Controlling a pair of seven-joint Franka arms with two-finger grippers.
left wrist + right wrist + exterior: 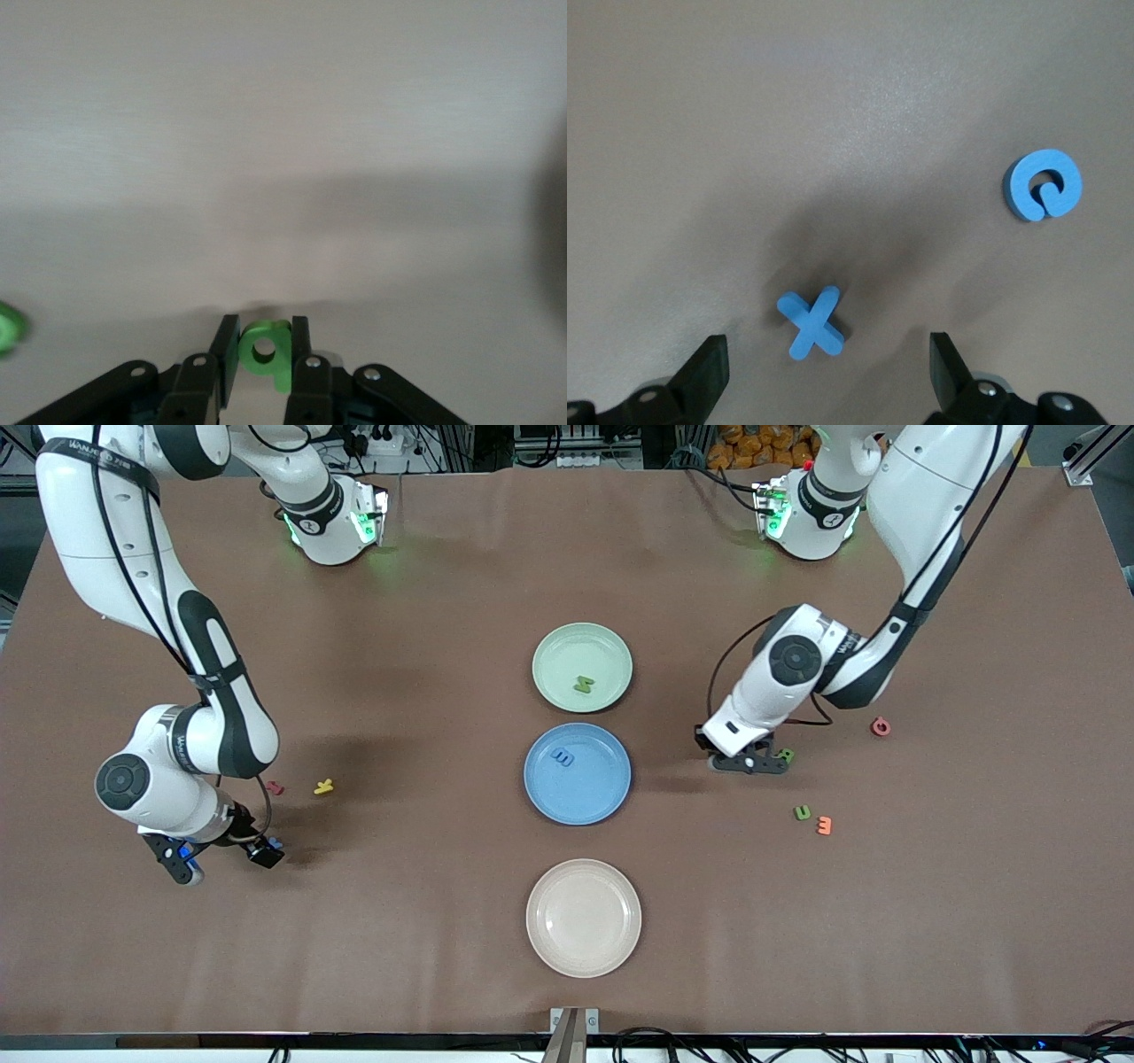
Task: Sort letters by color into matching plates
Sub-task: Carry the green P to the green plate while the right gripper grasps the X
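Front view first: lowest in the frame, just below centre, sits the beige-pink plate (583,918), bare inside. Above it comes the blue plate (577,773) with a blue letter (562,756) in its upper part, and above that the mint green plate (582,667) holding a green letter (582,685). All three line up down the middle of a brown cloth-covered table (425,921); cables and rack hardware run along the top edge.

At right of centre the left gripper (764,763) is just above the tabletop, jaws closed on a small green letter (784,756). Lower right of it lie another green letter (802,812) and an orange letter (824,825), side by side; a red ring-shaped letter (881,727) sits at mid-right.

At lower left the right gripper (226,857) hangs low over the cloth, jaws spread wide. Up and right of it lie a red letter (275,787) and a yellow letter (323,786).

Left wrist view: at bottom centre, the fingers (230,354) pinch a green letter (266,350) with a round hole. A blurred green shape (7,328) shows at the left edge.

Right wrist view: fingers (704,376) wide apart at the bottom, nothing held. A blue X (812,322) lies between them on the cloth; a blue ring-shaped letter (1043,184) rests at upper right.
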